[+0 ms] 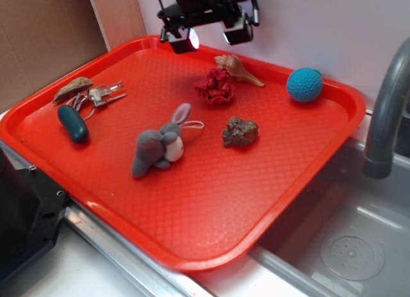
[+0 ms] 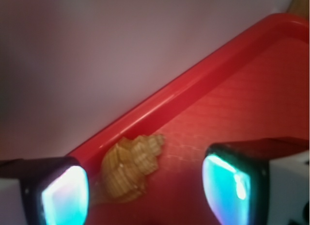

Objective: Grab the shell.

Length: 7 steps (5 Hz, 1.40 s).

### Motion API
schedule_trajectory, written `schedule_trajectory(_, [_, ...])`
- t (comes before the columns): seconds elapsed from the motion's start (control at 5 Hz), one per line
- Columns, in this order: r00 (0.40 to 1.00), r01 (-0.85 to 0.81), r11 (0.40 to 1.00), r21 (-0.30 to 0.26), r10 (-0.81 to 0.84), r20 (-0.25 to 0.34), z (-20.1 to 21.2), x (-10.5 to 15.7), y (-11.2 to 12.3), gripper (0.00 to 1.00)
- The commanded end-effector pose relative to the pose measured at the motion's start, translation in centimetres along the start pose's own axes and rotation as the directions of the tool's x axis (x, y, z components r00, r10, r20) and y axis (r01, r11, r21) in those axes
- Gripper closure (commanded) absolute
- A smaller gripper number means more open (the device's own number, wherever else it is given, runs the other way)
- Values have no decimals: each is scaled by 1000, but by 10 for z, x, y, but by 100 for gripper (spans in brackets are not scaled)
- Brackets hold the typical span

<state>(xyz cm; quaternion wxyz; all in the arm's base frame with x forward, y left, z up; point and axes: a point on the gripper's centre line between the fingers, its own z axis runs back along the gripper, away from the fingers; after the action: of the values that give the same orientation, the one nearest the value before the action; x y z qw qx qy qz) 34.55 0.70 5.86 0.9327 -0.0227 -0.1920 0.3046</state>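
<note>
Looking over the red tray [image 1: 192,246] first, it fills most of the scene, tilted across a sink [image 1: 359,246] beside a grey tap [image 1: 384,111], with small things scattered on it: a grey rabbit [image 1: 157,150], a blue ball [image 1: 304,84], a brown rock [image 1: 240,132], a red scrunchie [image 1: 216,87], a teal fob with keys [image 1: 73,123]. The shell [image 1: 238,69] lies near the tray's far rim, just beside the scrunchie, its point towards the ball. The gripper [image 1: 210,34] hangs above that far edge with its jaws spread wide and nothing between them. From the wrist view the shell [image 2: 128,167] sits close to the left finger pad [image 2: 65,196], not centred in the gap, and hard by the rim. To my eye a good grab means sliding sideways until the shell is midway between the pads, turning so they close across its fat body rather than its tapering tip, then lowering straight down while keeping clear of the rim and the scrunchie.
</note>
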Motion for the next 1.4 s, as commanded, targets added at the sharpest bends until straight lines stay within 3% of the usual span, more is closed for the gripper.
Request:
schedule_trajectory(0.0, [1000, 5, 1000, 26, -6, 13, -12, 7, -3, 0])
schedule_trajectory(0.4, [998, 5, 994, 109, 2, -61, -41, 1, 12, 0])
schedule_trajectory(0.6, [989, 35, 993, 112, -19, -143, -45, -7, 25, 0])
schedule_trajectory(0.8, [979, 108, 990, 92, -90, -183, -34, -9, 36, 89])
schedule_trajectory(1.0, [977, 138, 988, 71, -124, -171, -16, -15, 50, 100])
schedule_trajectory(1.2, [973, 166, 984, 64, -153, -175, 0, -24, 60, 100])
